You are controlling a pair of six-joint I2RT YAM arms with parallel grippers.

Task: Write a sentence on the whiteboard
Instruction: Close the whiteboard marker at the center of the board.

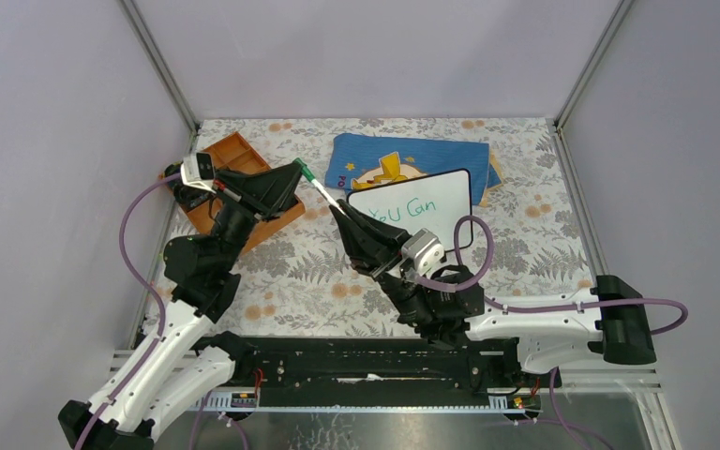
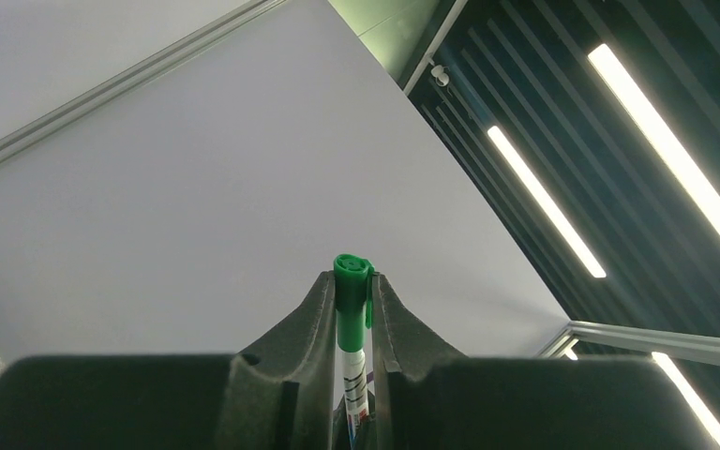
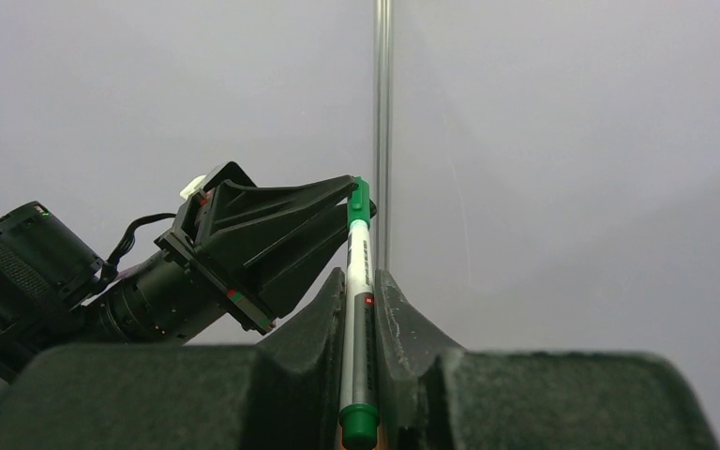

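Whiteboard (image 1: 450,192) sits at the back of the table (image 1: 525,234), partly over a blue cloth (image 1: 375,150), with the sentence (image 1: 405,211) reading "You Can". Just left of it, the right gripper (image 1: 340,208) clamps the marker (image 1: 323,190) by its barrel. The left gripper (image 1: 300,171) pinches the marker's green cap (image 1: 306,172).

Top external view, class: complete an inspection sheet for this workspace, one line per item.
Surface: table, floral-patterned cover.
Job's things: whiteboard, green "You Can" written; part hidden by the right arm.
Clutter: orange tray at left; blue cloth behind the board.
Pincers: left pincer shut on green cap; right pincer shut on marker barrel.
Cables: purple cable looping along each arm.
Surroundings: grey walls, metal frame.
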